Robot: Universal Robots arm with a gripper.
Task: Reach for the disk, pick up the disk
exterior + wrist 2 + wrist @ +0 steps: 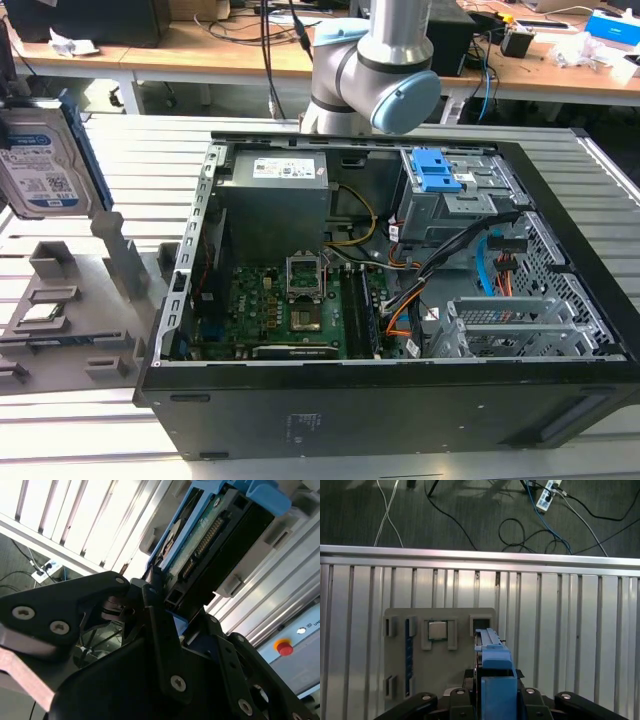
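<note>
Presently | disk [42, 165] upright, exterior view's upper left, in my gripper [160, 597] | jaws' hold: cannot tell | risk: loose pinch drops it.

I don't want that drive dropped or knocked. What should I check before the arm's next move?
1. Disk in line with the gripper: ok, it runs along the gripper's middle in the first wrist view.
2. Disk on edge: ok, upright in the exterior view.
3. Firm hold on the disk: cannot tell.
4. Disk lifted free of the grey fixture: cannot tell.
5. Chip apart from the disk: ok, seated in its own pocket.
6. Computer case away from the disk: ok, it stands off to the exterior view's right.
</note>
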